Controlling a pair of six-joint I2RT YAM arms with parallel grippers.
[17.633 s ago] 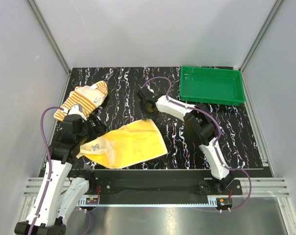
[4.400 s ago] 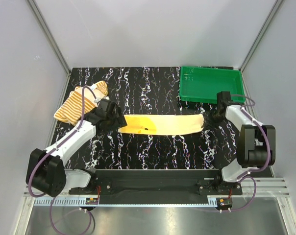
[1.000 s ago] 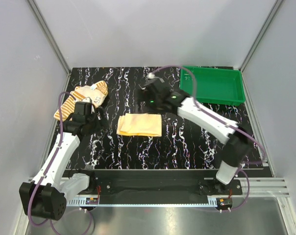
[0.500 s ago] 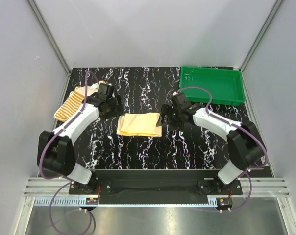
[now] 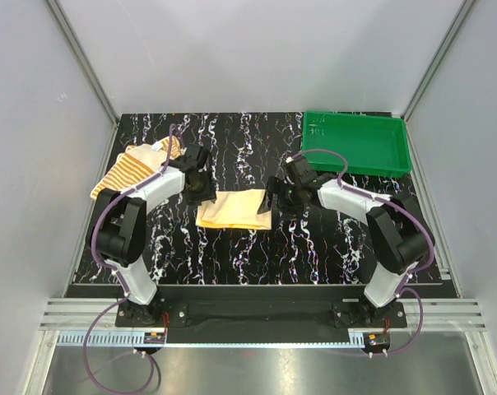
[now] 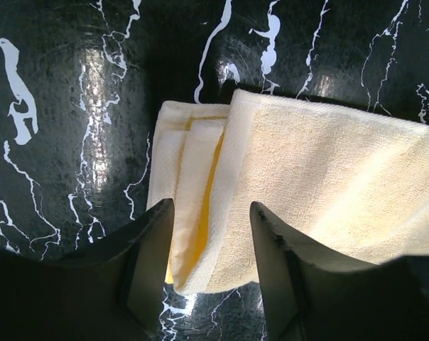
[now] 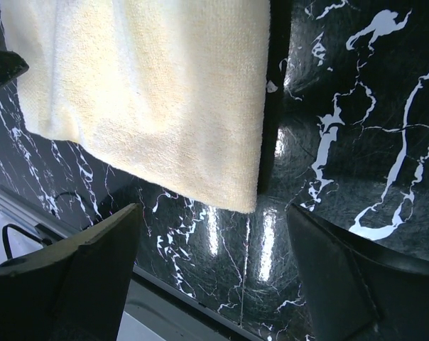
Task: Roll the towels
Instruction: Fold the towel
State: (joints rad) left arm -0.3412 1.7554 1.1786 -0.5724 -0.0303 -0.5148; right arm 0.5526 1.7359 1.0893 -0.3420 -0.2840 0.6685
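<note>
At the far left the striped towel [image 5: 137,169] lies crumpled by the edge of the table [image 5: 257,263]. I am not touching it, and I think its turn comes later.

My left gripper [image 5: 201,183] stands at the left end of the yellow towel [image 5: 234,209], which lies folded into a small flat rectangle near the middle of the table. In the left wrist view my left gripper [image 6: 211,213] is half spread. One finger [image 6: 147,270] is over the left edge of the folded end of the yellow towel [image 6: 321,192], and the other rests over the cloth. The layers sit between them, not yet pinched.

To do this step well, I believe I must take all the layers of this end together, low and close to the table, so that no inner fold slips out. Then I would turn the end over toward the right in a tight first turn, because a loose start will probably give a loose roll.

My right gripper [image 5: 280,193] is just beside the right edge. In the right wrist view it [image 7: 214,277] is spread wide and grasps nothing, and the corner of the yellow towel [image 7: 143,92] is in front of it. It could press this edge down, so the cloth does not slide.

The green tray [image 5: 355,144] at the far right is well apart.
</note>
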